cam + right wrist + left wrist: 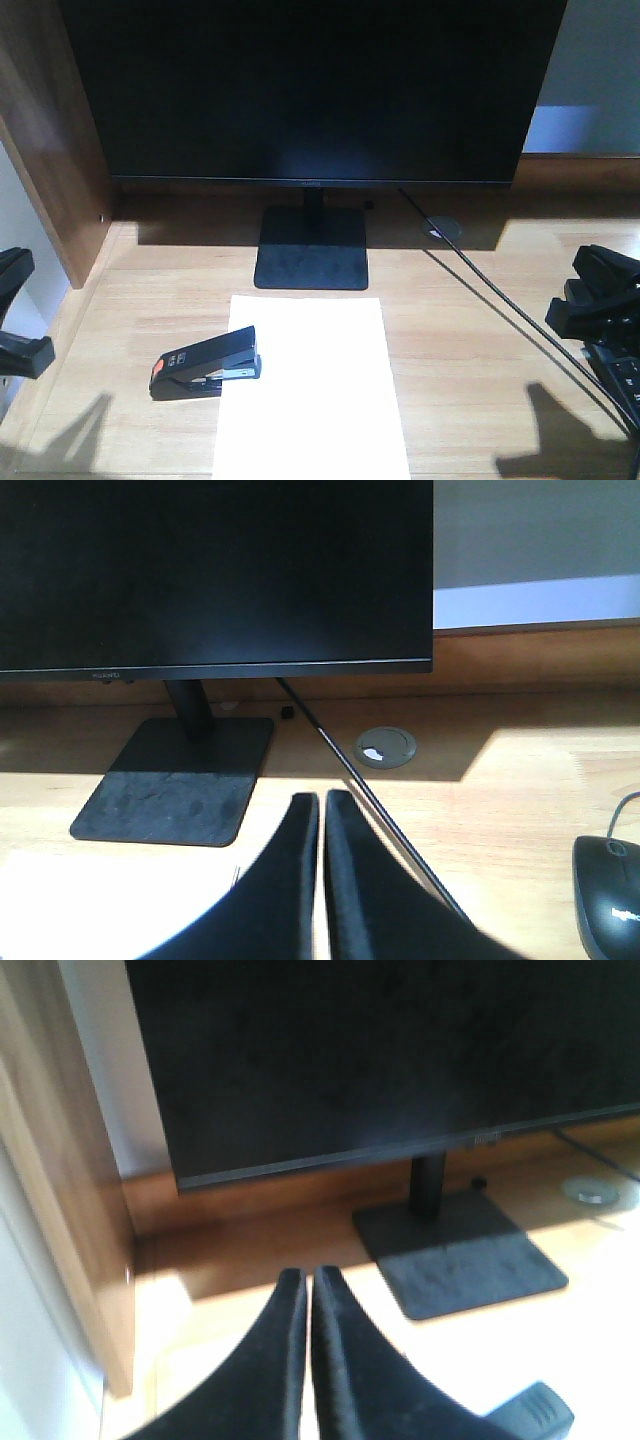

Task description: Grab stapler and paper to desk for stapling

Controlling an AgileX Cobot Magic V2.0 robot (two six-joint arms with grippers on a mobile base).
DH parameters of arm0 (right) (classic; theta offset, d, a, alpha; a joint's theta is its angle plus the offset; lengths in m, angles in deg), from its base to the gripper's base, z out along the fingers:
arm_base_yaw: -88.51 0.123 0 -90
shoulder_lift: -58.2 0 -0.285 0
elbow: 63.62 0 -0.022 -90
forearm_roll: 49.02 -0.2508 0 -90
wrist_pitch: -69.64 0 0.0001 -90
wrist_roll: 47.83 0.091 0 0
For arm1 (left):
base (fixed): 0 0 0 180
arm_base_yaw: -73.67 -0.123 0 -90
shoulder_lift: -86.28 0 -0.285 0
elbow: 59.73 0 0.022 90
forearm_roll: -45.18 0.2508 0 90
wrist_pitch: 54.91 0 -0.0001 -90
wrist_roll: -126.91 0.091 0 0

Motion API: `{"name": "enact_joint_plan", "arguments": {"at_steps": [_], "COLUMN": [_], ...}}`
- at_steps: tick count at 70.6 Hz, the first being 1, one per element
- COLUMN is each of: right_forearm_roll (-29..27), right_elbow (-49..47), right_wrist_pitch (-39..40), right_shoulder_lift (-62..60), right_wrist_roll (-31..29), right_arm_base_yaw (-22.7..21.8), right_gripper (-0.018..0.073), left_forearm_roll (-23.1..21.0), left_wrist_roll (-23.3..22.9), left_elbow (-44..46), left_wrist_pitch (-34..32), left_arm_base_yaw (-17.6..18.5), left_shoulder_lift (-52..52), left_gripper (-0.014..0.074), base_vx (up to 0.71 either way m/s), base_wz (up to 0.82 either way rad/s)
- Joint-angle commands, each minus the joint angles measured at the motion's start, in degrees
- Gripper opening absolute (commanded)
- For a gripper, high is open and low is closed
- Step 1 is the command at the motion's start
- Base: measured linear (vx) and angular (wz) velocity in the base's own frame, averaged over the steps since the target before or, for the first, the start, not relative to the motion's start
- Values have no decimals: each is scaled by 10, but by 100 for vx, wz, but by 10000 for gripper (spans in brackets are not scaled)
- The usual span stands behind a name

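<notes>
The black stapler [205, 365] with its orange rear end lies on the desk [480, 330], its front end overlapping the left edge of the white paper [312, 400]. The paper lies flat in front of the monitor stand. My left gripper [40, 355] hangs at the desk's left edge, left of the stapler and apart from it. In the left wrist view it [309, 1278] is shut with nothing between its fingers. My right gripper [562, 318] is at the far right, well away from the paper. In its own view it [322, 800] is shut and empty, with the paper [100, 910] at lower left.
A black monitor [310, 90] on a square stand [312, 250] fills the back. A black cable [500, 300] runs diagonally across the right side, past a round grommet [386, 748]. A black mouse [610, 895] sits at far right. A dark wooden side panel [50, 150] bounds the left.
</notes>
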Motion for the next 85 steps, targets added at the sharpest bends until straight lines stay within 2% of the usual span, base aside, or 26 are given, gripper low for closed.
{"name": "enact_joint_plan", "arguments": {"at_steps": [1,8,13,26,49,64,85], "right_forearm_roll": [37,37,37,37,37,37,37], "right_elbow": [-16,-16,-16,-16,-16,-16,-16], "right_wrist_pitch": [-17,-17,-17,-17,-17,-16,-16], "right_shoulder_lift": [-5,-5,-5,-5,-5,-5,-5], "right_wrist_roll": [-4,-4,-4,-4,-4,-4,-4], "right_arm_base_yaw": [-2,-2,-2,-2,-2,-2,-2], "right_gripper": [-6,-6,-6,-6,-6,-6,-6], "left_forearm_roll": [-2,-26,-28,-28,-58,-87,-86], "left_wrist_roll": [4,29,37,37,36,37,38], "left_elbow": [15,9,-1,-55,-168,-239,-240], "left_wrist_pitch": [0,49,70,81,87,74,92], "left_arm_base_yaw": [1,-12,-28,-65,-114,-121,-121], "left_shoulder_lift": [38,94,133,243,398,438,438], "left_gripper": [-6,-6,-6,-6,-6,-6,-6], "base_vx": [0,0,0,0,0,0,0], "base_wz": [0,0,0,0,0,0,0]}}
